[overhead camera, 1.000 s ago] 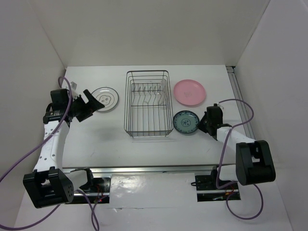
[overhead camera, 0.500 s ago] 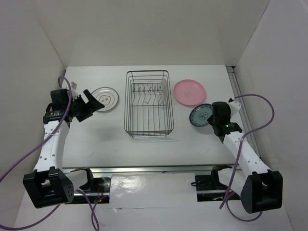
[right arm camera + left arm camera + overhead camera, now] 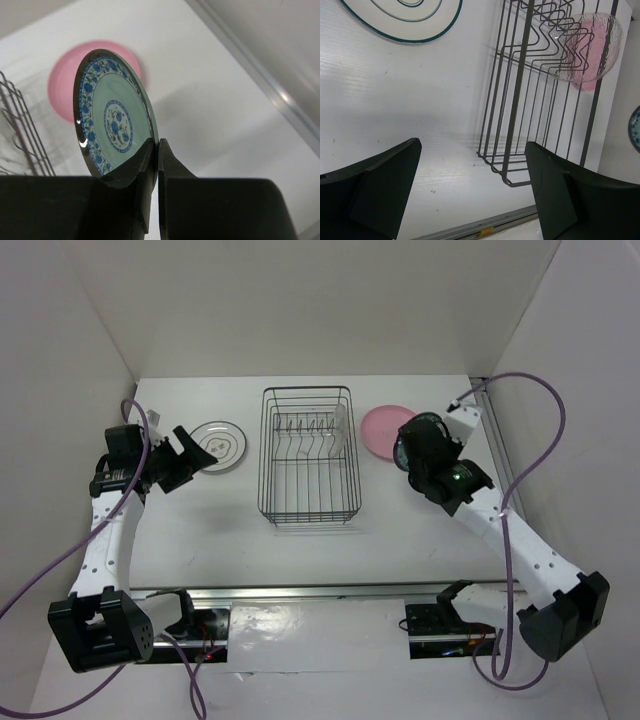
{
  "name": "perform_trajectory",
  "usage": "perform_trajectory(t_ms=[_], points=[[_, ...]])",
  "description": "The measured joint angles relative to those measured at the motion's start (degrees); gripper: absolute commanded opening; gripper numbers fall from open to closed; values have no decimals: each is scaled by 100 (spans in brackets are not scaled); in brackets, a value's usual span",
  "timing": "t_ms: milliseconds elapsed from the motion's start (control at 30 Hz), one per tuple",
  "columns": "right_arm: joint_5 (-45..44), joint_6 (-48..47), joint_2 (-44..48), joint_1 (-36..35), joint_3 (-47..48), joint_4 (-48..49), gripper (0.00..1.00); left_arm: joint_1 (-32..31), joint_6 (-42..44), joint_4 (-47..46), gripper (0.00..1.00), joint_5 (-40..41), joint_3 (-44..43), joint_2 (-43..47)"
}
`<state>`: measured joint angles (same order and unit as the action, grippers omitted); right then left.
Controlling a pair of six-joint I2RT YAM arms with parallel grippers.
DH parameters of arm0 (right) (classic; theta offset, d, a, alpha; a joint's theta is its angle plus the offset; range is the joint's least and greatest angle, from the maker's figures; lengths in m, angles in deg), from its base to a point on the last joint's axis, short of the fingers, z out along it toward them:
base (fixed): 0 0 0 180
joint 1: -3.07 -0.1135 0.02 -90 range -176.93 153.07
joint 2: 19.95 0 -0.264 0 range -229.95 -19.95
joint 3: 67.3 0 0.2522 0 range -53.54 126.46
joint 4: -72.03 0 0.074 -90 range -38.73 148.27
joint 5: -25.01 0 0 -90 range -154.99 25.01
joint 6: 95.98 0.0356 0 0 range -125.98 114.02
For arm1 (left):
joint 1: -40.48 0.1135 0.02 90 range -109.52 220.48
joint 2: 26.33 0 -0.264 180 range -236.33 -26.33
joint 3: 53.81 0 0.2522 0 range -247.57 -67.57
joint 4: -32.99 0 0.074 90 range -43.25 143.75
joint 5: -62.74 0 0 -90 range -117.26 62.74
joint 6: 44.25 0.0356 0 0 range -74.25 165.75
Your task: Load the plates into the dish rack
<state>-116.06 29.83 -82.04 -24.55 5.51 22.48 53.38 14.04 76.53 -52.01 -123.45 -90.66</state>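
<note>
Near half of the white bench: nothing I need to log except the arm links.

My left gripper sits by the left edge, about mid-depth. Its jaws are spread wide with nothing between them, hovering above bare bench. It is just beside the near-left rim of the white round plate with dark rings. I can't tell if they touch.

My right gripper is on the right side, well apart from the rack. Its jaws are pinched almost together on the bottom rim of the blue-green patterned round plate. That plate is up off the bench, standing on edge with its rim upward. Its patterned face is toward the wrist camera. From the top view it sits in front of the pink plate and covers part of it.

The rectangular dark wire dish rack is in the middle of the bench, long side running near to far. Its row of upright tines is in the far half. The clear glass round plate stands in the rack at the far-right end of the tines, tilted.

The white ringed plate lies flat left of the rack, toward the far-left corner. The plain pink round plate lies flat just right of the rack's far end.
</note>
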Motion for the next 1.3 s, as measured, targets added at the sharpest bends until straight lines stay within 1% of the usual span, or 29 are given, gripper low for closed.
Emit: perform_trajectory(t_ms=[133,267,400,500,633,767,967,1133,1300], points=[[-1058,-107,-723,-772,1174,-389,0,0,0,-2,99,-20,2,0],[-1694,-479,-1255,-1416,1908,-470,0,0,0,-4,99,-24,4,0],[-2288,-1126,-1937,-1923,2765,-487,0,0,0,-2,99,-37,7,0],[-2627,-1810,-2455,-2190,3171,-127,0,0,0,-7,99,-48,15,0],[-2811,-2750,-2981,-2354,3268,568,0,0,0,-33,99,-59,98,11],[-2889,-3335,-3565,-2363,3641,1003,0,0,0,-22,99,-59,225,39],[-2931,-3571,-4441,-2411,4393,1237,0,0,0,-26,99,-63,243,87],[-2920,-3615,-4959,-2452,4815,1268,0,0,0,-26,99,-61,243,105],[-2752,-3611,-5331,-2339,4970,1261,0,0,-2,-26,99,-66,243,109]])
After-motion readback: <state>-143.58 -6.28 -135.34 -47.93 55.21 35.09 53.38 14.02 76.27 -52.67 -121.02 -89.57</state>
